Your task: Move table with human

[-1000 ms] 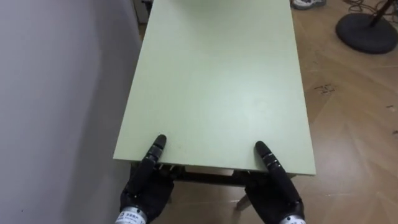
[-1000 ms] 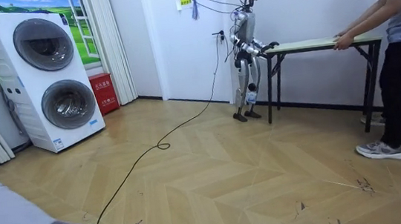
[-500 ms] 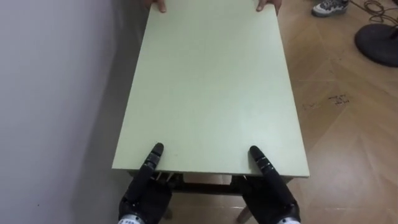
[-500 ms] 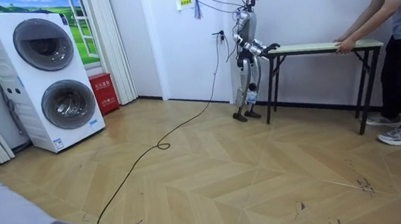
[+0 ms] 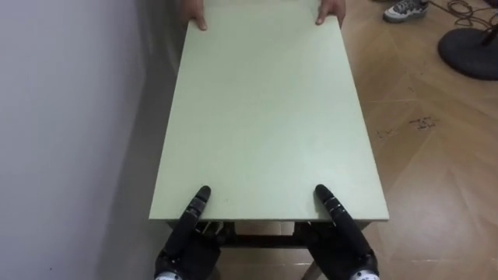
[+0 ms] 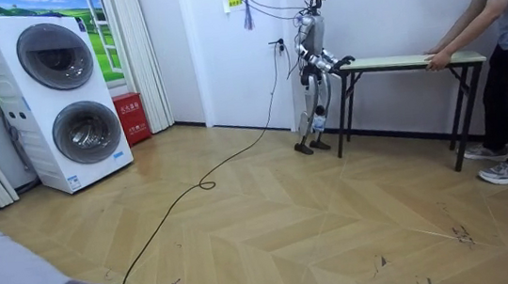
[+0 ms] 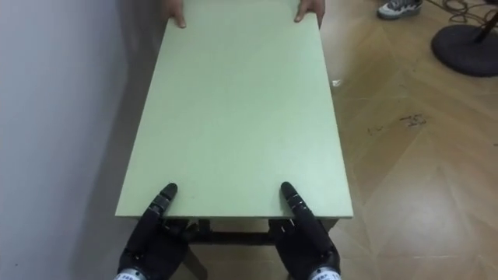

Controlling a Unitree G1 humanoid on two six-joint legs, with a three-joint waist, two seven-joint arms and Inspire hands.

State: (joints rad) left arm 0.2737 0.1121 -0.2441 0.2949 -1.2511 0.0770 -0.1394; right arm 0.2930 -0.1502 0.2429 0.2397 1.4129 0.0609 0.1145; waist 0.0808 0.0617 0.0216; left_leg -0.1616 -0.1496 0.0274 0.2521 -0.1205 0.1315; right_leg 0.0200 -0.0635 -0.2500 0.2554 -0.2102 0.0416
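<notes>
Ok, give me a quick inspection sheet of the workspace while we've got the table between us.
Surface: table top, pale green and bare.
Job's things: the table, with a person's hands on its far end and the robot at its near end.
Clutter: nothing seen.
Hands: left hand and right hand at the near edge, one by each corner; the grip under the edge is hidden.
Cables: thin cable on the floor by a round stand base.
Surroundings: wall close along the table's left side; wood floor on the right; washing machines across the room.
</notes>
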